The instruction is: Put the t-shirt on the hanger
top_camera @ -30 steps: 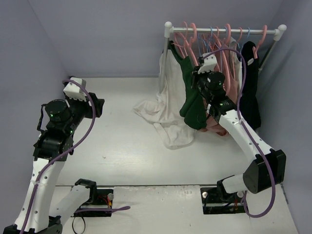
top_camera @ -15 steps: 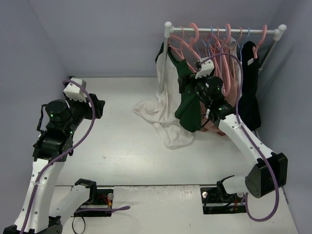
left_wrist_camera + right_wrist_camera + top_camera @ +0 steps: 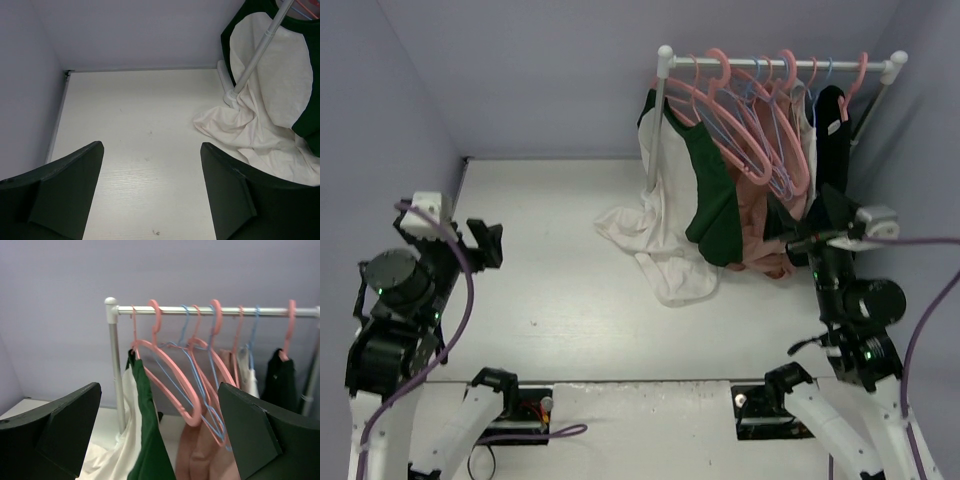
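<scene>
left jaws: spread wide, empty, by surface (image 3: 560, 260) left edge | right jaws: spread wide, empty, facing rack (image 3: 170, 310) | t-shirt (image 3: 670, 190): one, on hanger (image 3: 133, 327) at rack's left end, far right corner, hem on surface, clear of both jaws | hangers: six pink, three blue

The white desk (image 3: 550, 260) is mostly bare, marked with a few small dark specks. Toward its far right side stands a clothes rack (image 3: 262, 45) on a white foot. The cream hem of the t-shirt (image 3: 660, 255) lies crumpled on the desk around that foot.
</scene>
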You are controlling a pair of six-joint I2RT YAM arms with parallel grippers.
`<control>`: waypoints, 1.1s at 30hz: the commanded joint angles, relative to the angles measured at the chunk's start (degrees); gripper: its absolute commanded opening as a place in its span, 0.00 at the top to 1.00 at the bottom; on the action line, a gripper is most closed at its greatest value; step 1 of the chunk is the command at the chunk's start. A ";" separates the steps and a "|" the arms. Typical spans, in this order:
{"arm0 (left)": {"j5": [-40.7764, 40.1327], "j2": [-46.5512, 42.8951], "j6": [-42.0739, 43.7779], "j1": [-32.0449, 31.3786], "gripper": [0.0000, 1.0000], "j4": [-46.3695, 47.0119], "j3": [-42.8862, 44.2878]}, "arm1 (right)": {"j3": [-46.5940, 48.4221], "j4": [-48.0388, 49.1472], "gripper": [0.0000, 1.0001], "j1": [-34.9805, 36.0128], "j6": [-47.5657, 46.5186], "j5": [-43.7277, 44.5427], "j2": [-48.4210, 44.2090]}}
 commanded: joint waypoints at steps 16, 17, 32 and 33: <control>-7.19 -15.00 -1.68 -3.22 0.23 13.47 -26.53 | -10.76 -11.20 0.00 0.56 7.64 9.78 -14.17; -7.00 -14.63 -1.43 -3.07 0.23 13.93 -26.69 | -10.69 -11.35 0.00 0.56 7.53 9.47 -14.06; -6.97 -11.50 -0.80 -3.58 0.23 14.28 -27.08 | -9.93 -13.16 0.00 0.56 6.88 10.02 -13.02; -6.97 -11.56 -0.80 -3.55 0.23 14.27 -27.11 | -9.99 -13.22 0.00 0.59 6.79 10.05 -12.99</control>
